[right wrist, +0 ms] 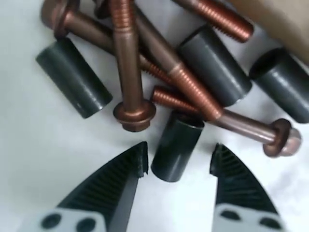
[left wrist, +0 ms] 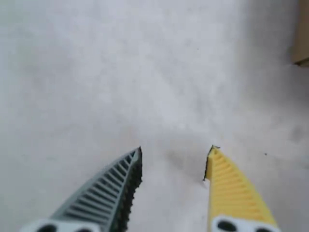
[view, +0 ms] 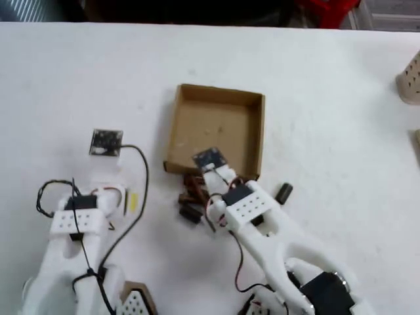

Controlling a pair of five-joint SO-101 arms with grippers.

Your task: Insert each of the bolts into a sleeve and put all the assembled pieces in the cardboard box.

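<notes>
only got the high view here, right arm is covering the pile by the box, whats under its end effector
Observer: One dark sleeve lies on its side between the fingers of the right end effector, which is open around it, at the near edge of the pile.
Operator: ok and the left one, is it holding anything
Observer: No. The left end effector is open and empty, with bare table in front of it.
</notes>
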